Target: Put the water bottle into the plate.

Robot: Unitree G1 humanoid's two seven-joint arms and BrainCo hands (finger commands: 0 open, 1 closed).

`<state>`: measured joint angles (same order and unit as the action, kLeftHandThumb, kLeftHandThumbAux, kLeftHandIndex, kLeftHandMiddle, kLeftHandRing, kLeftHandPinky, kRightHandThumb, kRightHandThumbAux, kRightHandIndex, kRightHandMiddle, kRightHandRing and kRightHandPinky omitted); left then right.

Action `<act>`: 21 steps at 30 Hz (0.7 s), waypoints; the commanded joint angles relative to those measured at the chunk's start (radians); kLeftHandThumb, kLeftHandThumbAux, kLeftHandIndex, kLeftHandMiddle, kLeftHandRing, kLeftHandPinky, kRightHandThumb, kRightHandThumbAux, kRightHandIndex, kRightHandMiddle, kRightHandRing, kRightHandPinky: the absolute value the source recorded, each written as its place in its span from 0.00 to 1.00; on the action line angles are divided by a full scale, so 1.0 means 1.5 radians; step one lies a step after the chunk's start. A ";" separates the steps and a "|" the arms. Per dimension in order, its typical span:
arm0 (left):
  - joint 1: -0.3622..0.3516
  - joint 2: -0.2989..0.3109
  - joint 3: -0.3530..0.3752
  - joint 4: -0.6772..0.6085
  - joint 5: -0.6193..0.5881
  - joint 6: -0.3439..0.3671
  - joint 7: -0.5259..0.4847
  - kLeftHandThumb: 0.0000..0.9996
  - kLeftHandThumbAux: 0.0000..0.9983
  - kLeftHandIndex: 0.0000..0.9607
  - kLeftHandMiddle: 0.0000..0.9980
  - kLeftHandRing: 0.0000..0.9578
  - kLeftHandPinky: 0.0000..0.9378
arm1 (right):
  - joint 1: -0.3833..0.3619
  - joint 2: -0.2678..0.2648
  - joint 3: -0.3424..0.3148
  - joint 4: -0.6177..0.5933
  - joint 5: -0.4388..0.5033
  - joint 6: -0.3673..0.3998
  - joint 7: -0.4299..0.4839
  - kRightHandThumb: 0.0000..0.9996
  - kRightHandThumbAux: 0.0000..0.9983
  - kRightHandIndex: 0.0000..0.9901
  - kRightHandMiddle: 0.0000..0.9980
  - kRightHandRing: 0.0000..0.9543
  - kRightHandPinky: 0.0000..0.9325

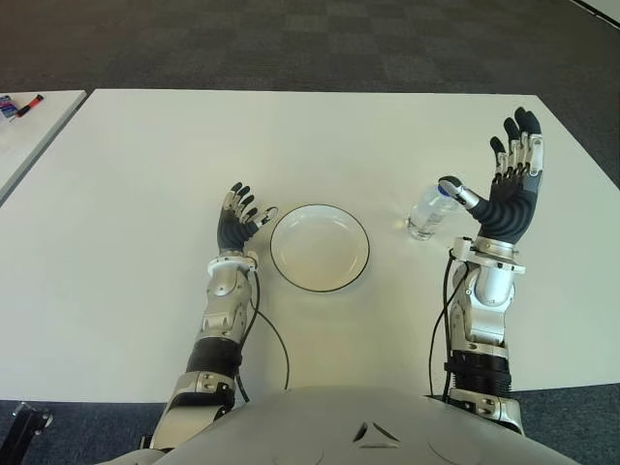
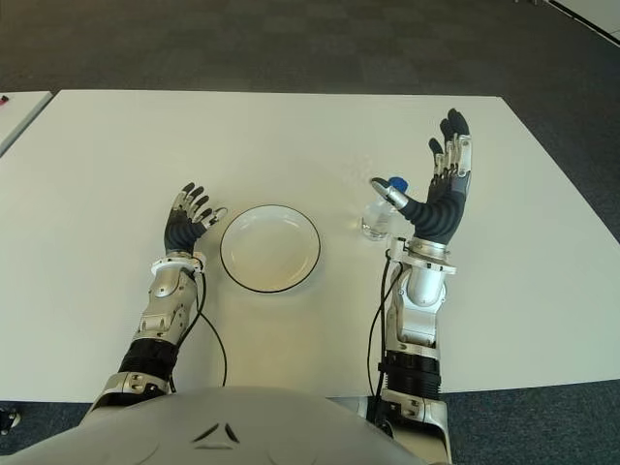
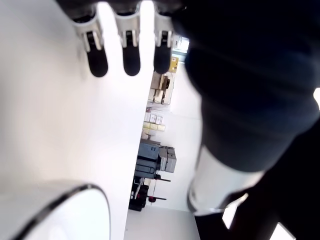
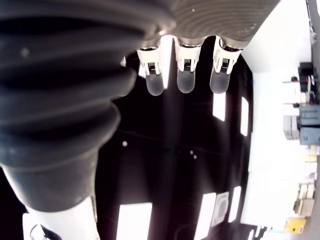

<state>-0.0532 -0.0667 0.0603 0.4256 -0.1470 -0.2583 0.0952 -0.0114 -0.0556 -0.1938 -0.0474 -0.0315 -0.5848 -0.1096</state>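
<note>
A small clear water bottle with a blue cap stands upright on the white table, just right of the plate. The plate is white with a dark rim and holds nothing. My right hand is raised to the right of the bottle with its fingers spread upward; the thumb tip shows in front of the bottle's cap, and nothing is grasped. My left hand shows just left of the plate, fingers spread and holding nothing. The plate's rim also appears in the left wrist view.
A second white table stands at the far left with small red and blue items on it. Dark carpet lies beyond the table's far edge.
</note>
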 commanded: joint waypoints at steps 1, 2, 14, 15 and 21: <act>-0.001 -0.027 -0.003 0.005 0.000 0.002 -0.005 0.00 0.92 0.12 0.13 0.14 0.19 | -0.035 -0.016 -0.014 0.057 0.013 -0.027 0.003 0.00 0.88 0.00 0.00 0.00 0.04; -0.001 -0.026 -0.003 0.005 0.000 0.001 -0.006 0.00 0.92 0.12 0.13 0.14 0.19 | -0.040 -0.019 -0.017 0.067 0.016 -0.031 0.004 0.00 0.89 0.00 0.00 0.00 0.04; -0.002 -0.025 -0.002 0.009 0.001 -0.001 -0.008 0.00 0.93 0.12 0.14 0.15 0.19 | -0.094 -0.081 -0.056 0.225 0.049 -0.106 0.032 0.00 0.85 0.00 0.00 0.00 0.03; -0.003 -0.024 -0.002 0.010 0.001 -0.002 -0.009 0.00 0.93 0.12 0.14 0.15 0.19 | -0.097 -0.084 -0.057 0.233 0.047 -0.107 0.030 0.00 0.86 0.00 0.00 0.00 0.03; -0.002 -0.022 -0.002 0.010 0.001 -0.003 -0.010 0.00 0.92 0.12 0.14 0.14 0.19 | -0.139 -0.113 -0.075 0.315 0.060 -0.100 0.035 0.00 0.87 0.00 0.00 0.00 0.03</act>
<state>-0.0538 -0.0662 0.0595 0.4311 -0.1469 -0.2589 0.0883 -0.1680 -0.1965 -0.2905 0.3437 0.0419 -0.7392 -0.0661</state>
